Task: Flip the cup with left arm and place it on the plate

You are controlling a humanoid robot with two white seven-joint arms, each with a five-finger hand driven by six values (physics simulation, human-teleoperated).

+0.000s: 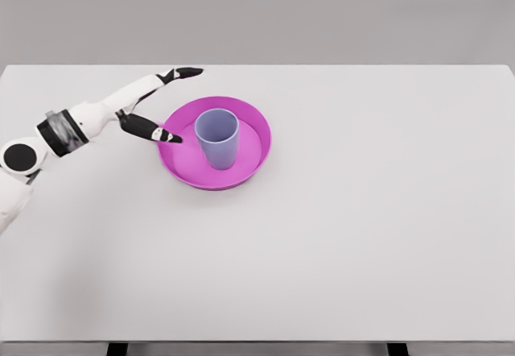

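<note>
One blue cup (217,138), one magenta plate (256,161), one white table (362,211), one hand (153,102).

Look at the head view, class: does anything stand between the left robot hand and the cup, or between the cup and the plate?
Nothing visible does. The left robot hand is open beside the plate's left rim, apart from the cup, with only bare plate between them. The cup already stands upright, mouth up, on the plate.
</note>
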